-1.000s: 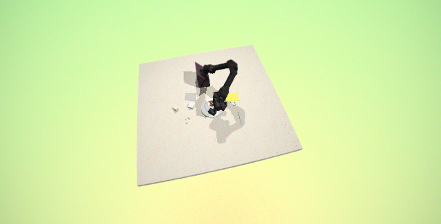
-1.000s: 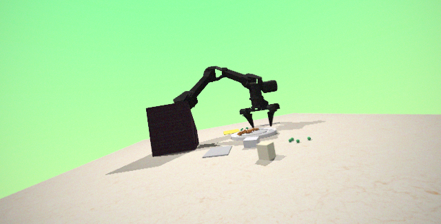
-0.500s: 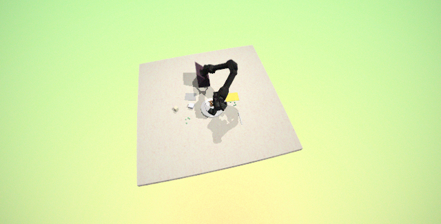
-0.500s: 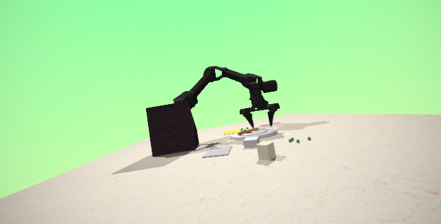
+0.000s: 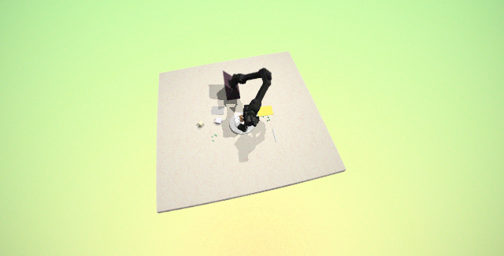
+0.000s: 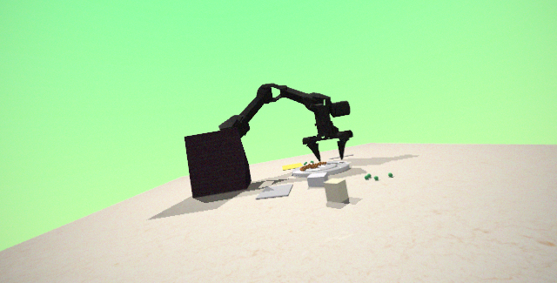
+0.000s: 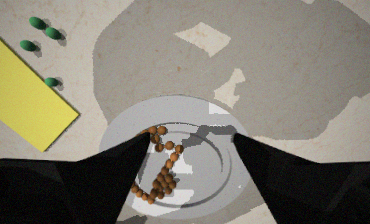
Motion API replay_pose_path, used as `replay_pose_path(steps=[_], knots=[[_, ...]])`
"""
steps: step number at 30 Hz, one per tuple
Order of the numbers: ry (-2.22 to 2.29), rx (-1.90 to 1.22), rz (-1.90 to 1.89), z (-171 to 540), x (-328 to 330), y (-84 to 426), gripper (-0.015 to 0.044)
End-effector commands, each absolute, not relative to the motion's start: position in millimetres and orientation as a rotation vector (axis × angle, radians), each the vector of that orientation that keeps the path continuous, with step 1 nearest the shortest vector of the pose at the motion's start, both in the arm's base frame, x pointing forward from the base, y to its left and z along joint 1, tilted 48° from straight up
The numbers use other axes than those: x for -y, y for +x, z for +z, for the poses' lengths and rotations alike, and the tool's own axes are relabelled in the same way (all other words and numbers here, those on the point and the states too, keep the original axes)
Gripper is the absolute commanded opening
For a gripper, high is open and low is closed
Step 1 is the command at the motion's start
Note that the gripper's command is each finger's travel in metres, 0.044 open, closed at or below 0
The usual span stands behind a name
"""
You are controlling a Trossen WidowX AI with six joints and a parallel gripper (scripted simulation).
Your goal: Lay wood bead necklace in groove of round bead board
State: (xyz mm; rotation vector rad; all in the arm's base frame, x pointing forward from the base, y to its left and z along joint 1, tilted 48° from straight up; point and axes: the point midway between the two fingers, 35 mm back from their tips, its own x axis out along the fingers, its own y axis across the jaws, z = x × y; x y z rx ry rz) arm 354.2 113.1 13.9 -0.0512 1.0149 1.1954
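Observation:
The round bead board [image 5: 233, 129] [image 6: 341, 170] [image 7: 186, 107] is light grey with ring-shaped grooves and lies flat below the gripper. The brown wood bead necklace [image 5: 241, 118] [image 6: 310, 166] [image 7: 165, 181] lies on its left part in the wrist view. Some beads run in a line across the board's inner area and several are bunched in a clump; others curve along the lower left. The left finger hides part of the necklace. My gripper [image 6: 331, 160] [image 7: 192, 136] is open and empty, its fingertips wide apart just above the board.
A yellow plate [image 5: 265, 111] [image 6: 291, 166] [image 7: 26, 95] lies beside the board with small green beads [image 7: 52, 33] near it. A white block [image 6: 317, 180], cream cube [image 6: 336, 191], grey plate [image 6: 275, 192] and more green beads [image 6: 390, 175] lie around. A dark panel [image 6: 218, 165] stands by the arm's base.

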Motion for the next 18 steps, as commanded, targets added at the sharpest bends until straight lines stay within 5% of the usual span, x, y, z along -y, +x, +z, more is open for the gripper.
replay_pose_path(steps=[1,9,18], knots=[[0.049,-1.090,1.128,11.6,-101.5,340.0,0.0335],[0.402,-1.331,0.859,3.2,-69.9,284.6,0.0125],[0.602,-1.445,0.696,-0.7,-58.6,251.3,0.0120]])
